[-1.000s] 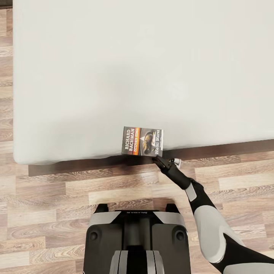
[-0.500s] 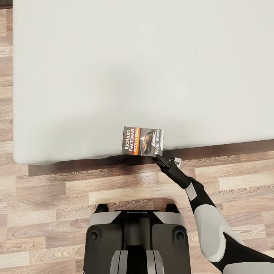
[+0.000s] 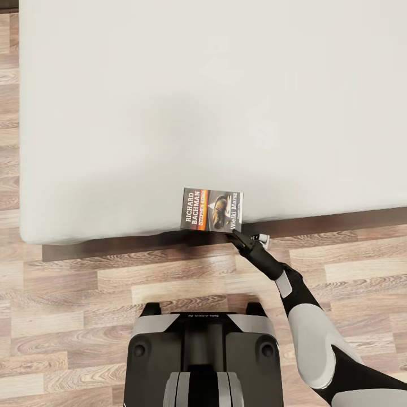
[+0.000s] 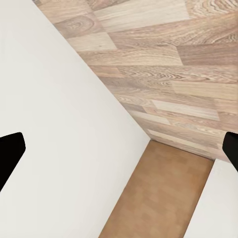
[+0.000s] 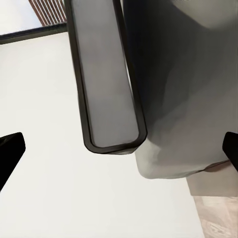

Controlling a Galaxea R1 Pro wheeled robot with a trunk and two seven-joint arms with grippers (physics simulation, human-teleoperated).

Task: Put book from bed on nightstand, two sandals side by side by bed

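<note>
Overhanging the bed [image 3: 169, 102] edge, book [image 3: 211, 210] touches right jaws.

Matt off-white mattress [image 3: 169, 102], glossy paper book [image 3: 212, 210] cover, grained wood-plank floor [image 3: 85, 294].

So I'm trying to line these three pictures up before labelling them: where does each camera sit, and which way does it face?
Head view: on the robot's head, looking steeply down at the bed, book, floor; its base and right arm with right gripper show.
Left wrist view: on the left arm, facing plank floor and a white surface; dark fingertips at both edges.
Right wrist view: on the right arm, close under the book's edge; fingertips wide apart.
Shared: the head and right wrist views both show the book.
</note>
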